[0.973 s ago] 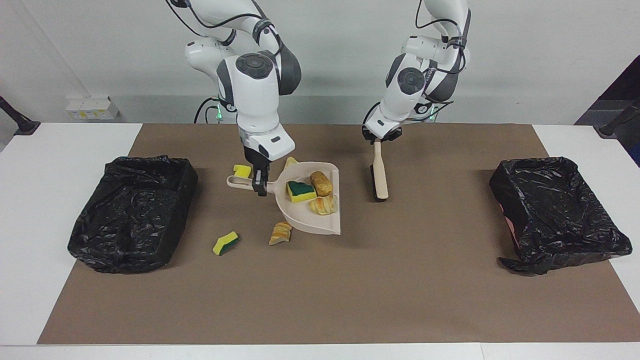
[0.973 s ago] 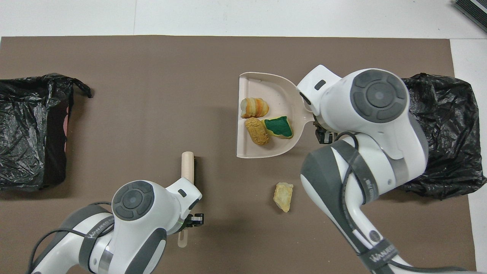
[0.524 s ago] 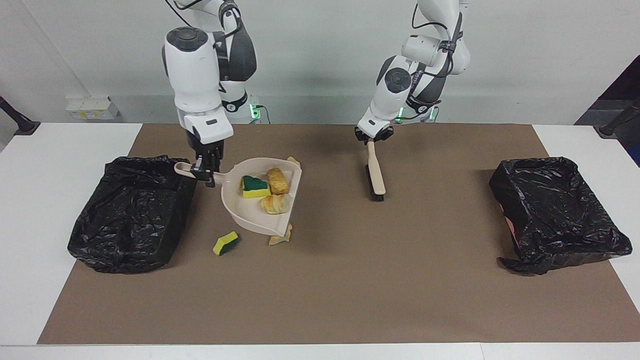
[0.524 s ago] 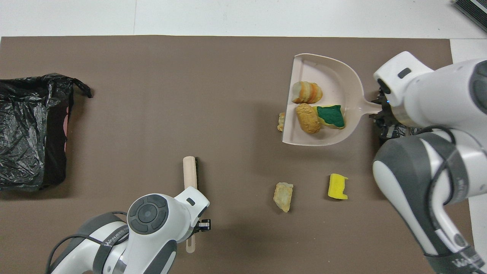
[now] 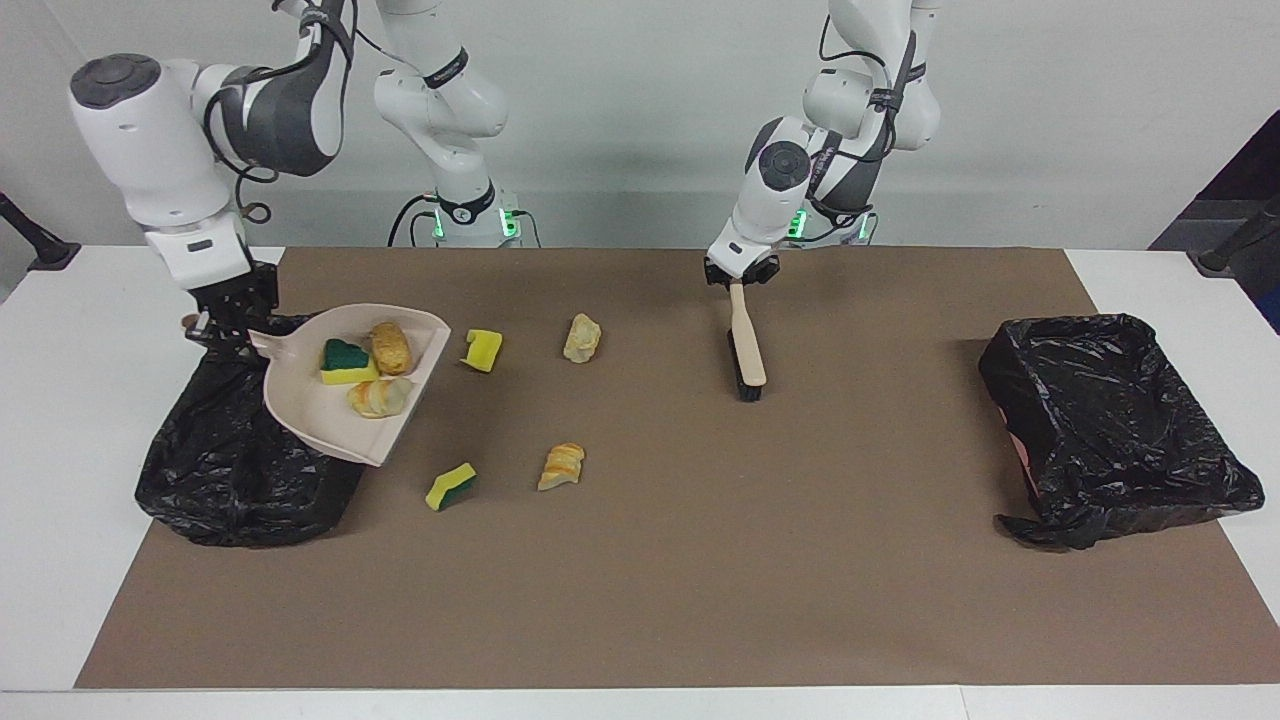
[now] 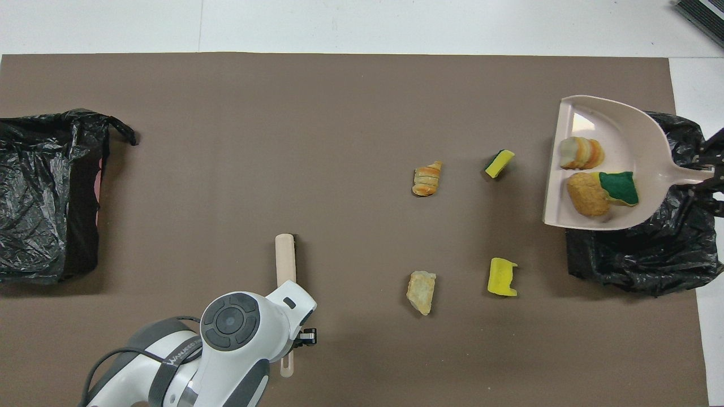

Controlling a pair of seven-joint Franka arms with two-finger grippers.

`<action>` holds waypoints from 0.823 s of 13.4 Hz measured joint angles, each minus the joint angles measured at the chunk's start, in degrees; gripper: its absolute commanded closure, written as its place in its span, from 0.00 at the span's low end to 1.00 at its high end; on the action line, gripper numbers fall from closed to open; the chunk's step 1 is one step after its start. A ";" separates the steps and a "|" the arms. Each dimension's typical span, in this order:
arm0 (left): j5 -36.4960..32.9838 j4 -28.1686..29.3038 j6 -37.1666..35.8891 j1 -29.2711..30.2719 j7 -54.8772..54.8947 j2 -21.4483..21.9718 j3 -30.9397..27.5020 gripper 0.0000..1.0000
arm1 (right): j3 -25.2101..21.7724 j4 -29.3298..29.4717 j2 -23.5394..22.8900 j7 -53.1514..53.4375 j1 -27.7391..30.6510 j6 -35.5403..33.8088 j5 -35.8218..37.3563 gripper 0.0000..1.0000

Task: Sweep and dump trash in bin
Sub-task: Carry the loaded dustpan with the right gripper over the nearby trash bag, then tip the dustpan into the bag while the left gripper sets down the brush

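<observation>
While my left hand (image 5: 741, 272) had drawn back a little toward its base, at the upper middle of the facing view, it stayed clenched on the handle of the brush (image 5: 747, 350). The brush leaned down from it with the bristle end on the brown mat (image 5: 700, 560), and that arm was only waiting.

Nearest me on the mat, in the lower right of the overhead view, lay a tan lump (image 6: 421, 291) and a plain yellow sponge piece (image 6: 501, 277), well apart from the brush. The sponge piece had been hidden under my right arm a second before.

The large change was at the right edge of the overhead view. My right hand (image 5: 222, 325), grasping the dustpan (image 5: 320, 410) by its handle, had carried it off the middle of the bench. It now held the dustpan raised over the black-lined bin (image 5: 230, 480) at the right arm's end, the open lip overhanging the mat. Three pieces of trash rode in it: a green-topped sponge (image 5: 345, 360), a bread roll (image 5: 389, 347) and a sliced bread piece (image 5: 378, 397). The pan was roughly level and nothing had spilled, so I judged the tipping was not yet done.

Higher in the overhead view, farther from me, a striped bread lump (image 6: 427, 178) and a green-and-yellow sponge (image 6: 499, 163) lay where they had been. With four scraps unswept, I reckoned the job was under halfway, and another sweep would be needed after this load. The second bin (image 5: 1110, 420), at the right of the facing view, sat untouched.
</observation>
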State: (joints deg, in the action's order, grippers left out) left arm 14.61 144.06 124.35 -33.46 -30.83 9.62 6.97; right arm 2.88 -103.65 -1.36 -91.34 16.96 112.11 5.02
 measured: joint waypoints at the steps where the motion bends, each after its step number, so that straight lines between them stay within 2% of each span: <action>1: 0.00 0.02 0.00 0.00 -0.14 0.00 0.00 0.15 | -0.13 0.00 0.00 -1.73 2.03 0.00 1.29 1.00; 5: 0.00 0.07 -0.01 -0.01 -0.18 0.00 0.00 0.01 | -0.15 -0.37 -0.14 -1.02 4.39 0.47 12.09 1.00; 11: 0.00 -0.60 0.28 0.66 -0.20 -0.02 -0.82 0.00 | 0.54 -2.46 -0.05 12.63 1.42 1.66 31.87 1.00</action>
State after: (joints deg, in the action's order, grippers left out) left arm 14.60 143.46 124.62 -32.80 -31.03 9.60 6.15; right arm 3.43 -106.11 -1.41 -78.71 18.38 113.77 36.89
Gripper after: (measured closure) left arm 0.000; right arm 0.683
